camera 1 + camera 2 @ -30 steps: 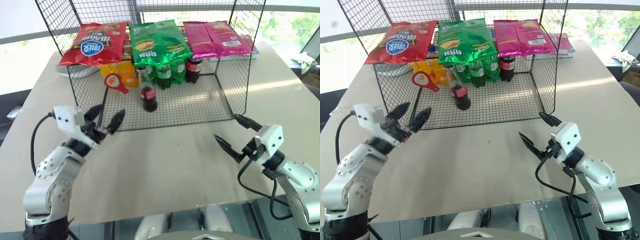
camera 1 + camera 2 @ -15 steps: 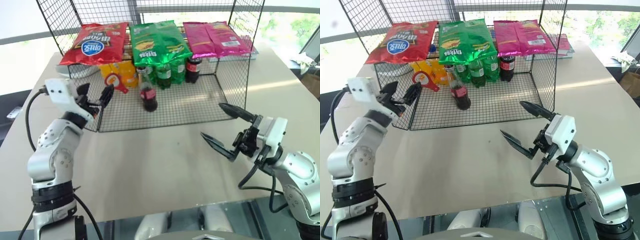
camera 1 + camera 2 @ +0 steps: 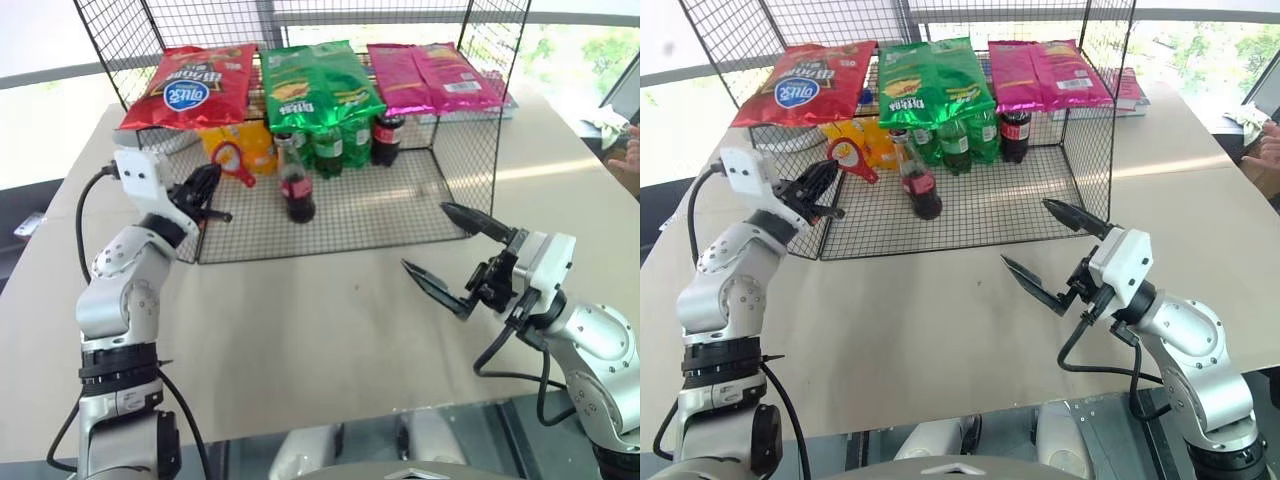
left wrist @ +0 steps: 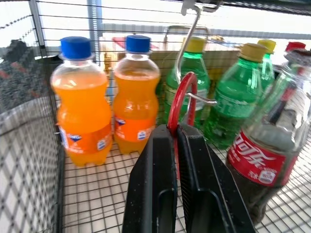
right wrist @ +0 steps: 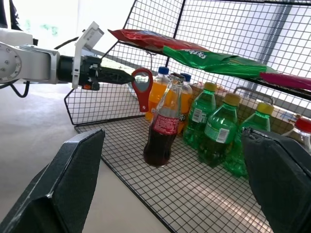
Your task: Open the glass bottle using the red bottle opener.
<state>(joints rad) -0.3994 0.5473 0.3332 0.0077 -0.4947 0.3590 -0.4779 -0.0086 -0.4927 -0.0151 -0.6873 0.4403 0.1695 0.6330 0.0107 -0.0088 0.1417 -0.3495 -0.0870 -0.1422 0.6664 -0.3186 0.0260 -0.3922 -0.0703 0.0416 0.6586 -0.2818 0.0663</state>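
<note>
1. The glass bottle (image 3: 296,190) stands upright on the wire rack's (image 3: 400,205) floor.
2. The red bottle opener (image 3: 232,165) hangs just left of it.
3. The left end effector (image 3: 208,187) is clamped on that opener.
4. The right end effector (image 3: 455,255) gapes wide, empty, over the table (image 3: 330,320).

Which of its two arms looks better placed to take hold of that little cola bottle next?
Probably the right. Its claw hangs open over the table in front of the rack, facing the glass bottle. The left claw is shut on the red bottle opener hanging from a hook.
</note>
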